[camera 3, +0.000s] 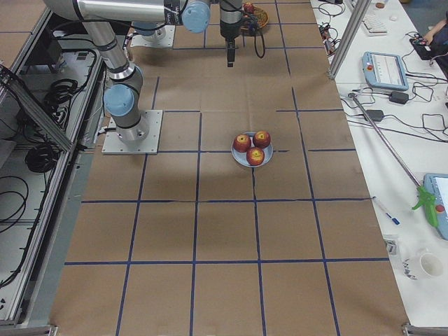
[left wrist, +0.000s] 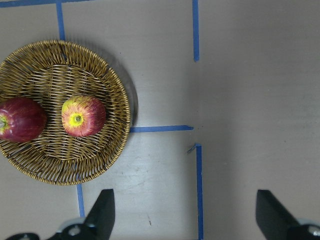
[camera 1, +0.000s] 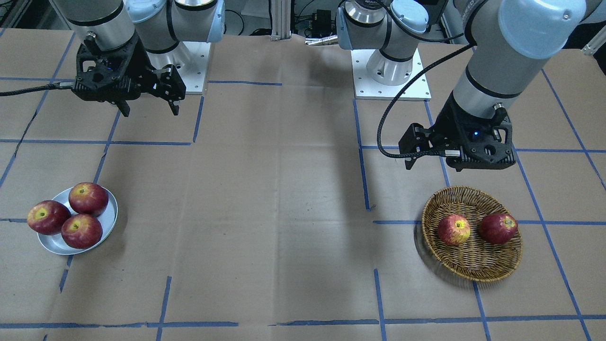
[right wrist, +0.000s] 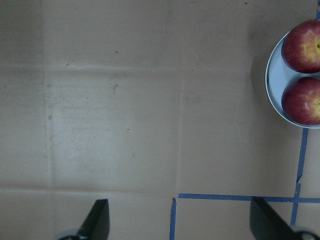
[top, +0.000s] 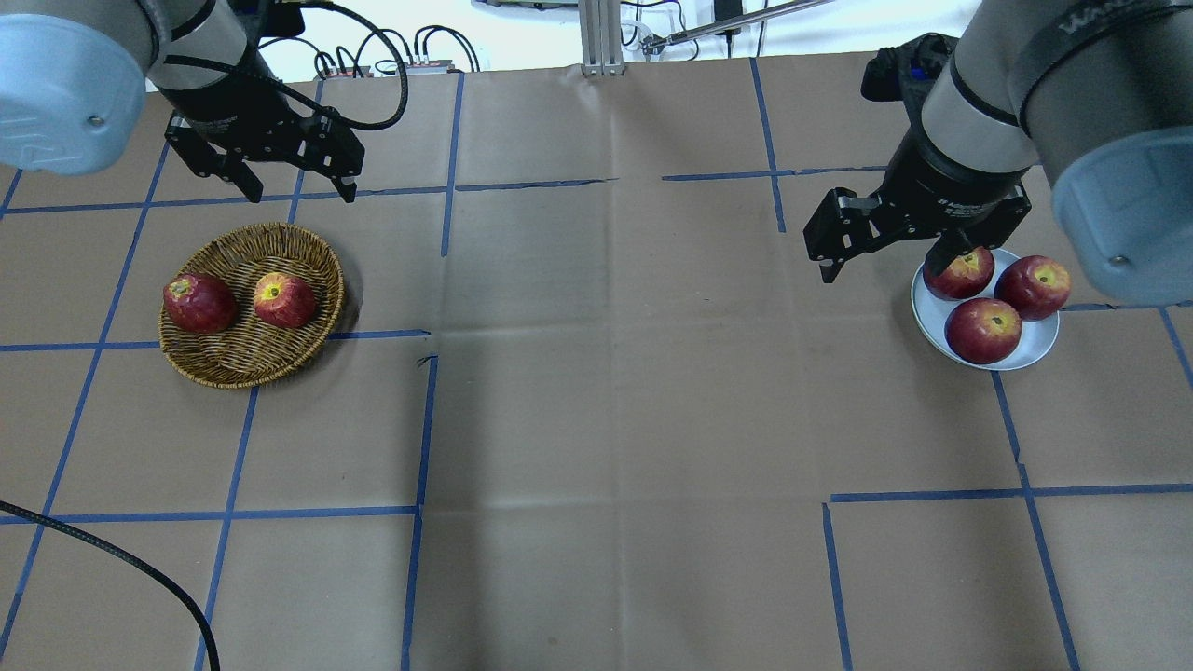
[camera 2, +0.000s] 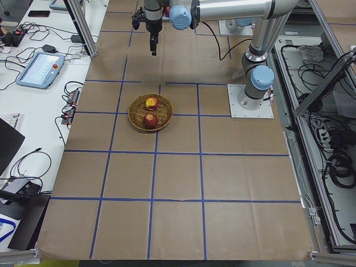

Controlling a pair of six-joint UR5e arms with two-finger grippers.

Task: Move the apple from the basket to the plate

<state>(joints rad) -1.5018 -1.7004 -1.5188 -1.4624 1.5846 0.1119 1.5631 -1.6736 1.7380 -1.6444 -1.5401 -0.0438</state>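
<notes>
The apple (top: 283,299) with a large yellow patch lies in the round wicker basket (top: 252,359), beside a dark red apple (top: 198,302). It also shows in the front view (camera 1: 453,229) and the left wrist view (left wrist: 83,116). My left gripper (top: 298,182) is open and empty. It hangs above the table on the robot's side of the basket. The pale grey-blue plate (top: 1036,337) holds three dark red apples. My right gripper (top: 885,266) is open and empty. It hangs above the table just beside the plate, toward the table's middle.
Brown paper with blue tape lines covers the table (top: 606,373). A black cable (top: 140,568) lies at the near left corner in the overhead view. Both robot bases (camera 1: 390,71) stand at the table's rear edge.
</notes>
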